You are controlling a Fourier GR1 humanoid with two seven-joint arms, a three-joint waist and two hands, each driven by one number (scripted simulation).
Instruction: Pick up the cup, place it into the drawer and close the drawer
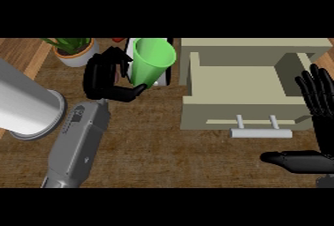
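Observation:
A light green cup (155,57) stands tilted at the top middle of the wooden counter, its mouth facing up and right. My left hand (104,77) is right against its left side, fingers curled by the wall and the thumb touching its lower end. The beige drawer (235,103) is pulled open to the right of the cup and nothing lies inside; its pale bar handle (261,133) faces me. My right hand (320,99) rests open at the right edge beside the drawer, fingers up and thumb pointing left.
A large white-grey cylinder (26,110) lies at the left edge. A potted plant (75,50) stands at the top left. A white object (138,48) shows behind the cup, with a small red thing (117,39) near it.

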